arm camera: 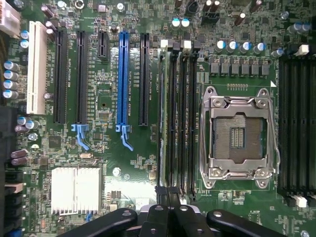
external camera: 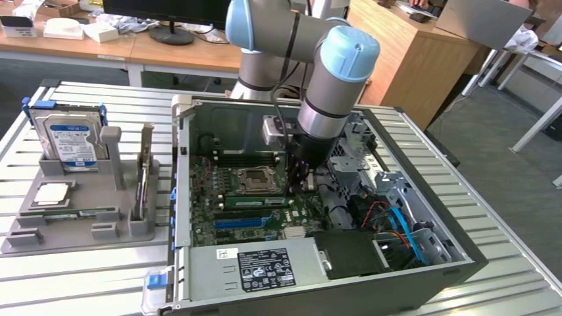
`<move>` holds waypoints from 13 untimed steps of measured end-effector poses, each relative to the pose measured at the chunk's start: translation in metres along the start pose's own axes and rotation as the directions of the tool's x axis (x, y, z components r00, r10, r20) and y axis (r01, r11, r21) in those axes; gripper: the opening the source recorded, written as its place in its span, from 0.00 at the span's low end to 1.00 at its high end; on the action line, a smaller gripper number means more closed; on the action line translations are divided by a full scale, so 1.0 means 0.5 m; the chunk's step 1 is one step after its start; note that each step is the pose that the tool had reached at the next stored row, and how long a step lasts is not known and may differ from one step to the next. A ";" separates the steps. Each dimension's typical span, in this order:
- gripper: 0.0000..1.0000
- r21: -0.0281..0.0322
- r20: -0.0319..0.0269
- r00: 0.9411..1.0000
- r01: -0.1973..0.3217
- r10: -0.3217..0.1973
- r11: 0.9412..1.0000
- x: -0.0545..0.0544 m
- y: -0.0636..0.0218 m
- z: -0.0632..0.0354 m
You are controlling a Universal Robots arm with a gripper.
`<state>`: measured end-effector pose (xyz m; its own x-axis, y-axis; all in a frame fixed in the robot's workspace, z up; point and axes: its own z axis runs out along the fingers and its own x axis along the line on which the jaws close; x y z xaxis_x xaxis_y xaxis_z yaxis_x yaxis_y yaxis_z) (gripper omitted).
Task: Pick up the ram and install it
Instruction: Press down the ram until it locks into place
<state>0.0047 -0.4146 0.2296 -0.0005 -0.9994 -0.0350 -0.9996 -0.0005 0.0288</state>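
The arm is down inside the open computer case (external camera: 412,263), and the gripper (external camera: 301,179) hangs low over the motherboard (external camera: 230,227), just beside the empty processor socket (external camera: 253,181). From the wrist view the fingers (arm camera: 170,210) are pressed fully together, nothing wide between them, right at the end of the memory slots (arm camera: 182,118) next to that socket (arm camera: 240,133). A ram (external camera: 256,201) stick lies seated flat in a slot on the board, close under the gripper on the side toward the case's power supply (external camera: 263,266). Whether the fingers touch it, I can't tell. Out on the slatted table (external camera: 70,276), near the edge at the exterior view's left, the grey holder (external camera: 123,227) carries the hard drive (external camera: 68,141) upright at its far end, the silver processor chip (external camera: 51,193) lying flat, and another ram stick (external camera: 81,212) lying flat in its groove along the holder's near side.
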 end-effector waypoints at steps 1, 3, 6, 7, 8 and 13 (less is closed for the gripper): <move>0.10 0.000 0.000 1.000 0.000 0.000 1.000 0.000 0.000 -0.004; 0.10 0.000 0.000 1.000 0.000 0.000 1.000 0.000 0.000 -0.012; 0.10 0.000 0.000 1.000 0.000 0.000 1.000 -0.001 0.001 -0.024; 0.10 0.000 0.000 1.000 0.000 0.000 1.000 -0.001 0.001 -0.028; 0.10 0.000 0.000 1.000 0.000 0.000 1.000 -0.001 0.001 -0.031; 0.10 0.000 0.000 1.000 0.000 0.000 1.000 -0.002 0.001 -0.048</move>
<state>0.0047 -0.4146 0.2536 -0.0004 -0.9994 -0.0349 -0.9996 -0.0006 0.0288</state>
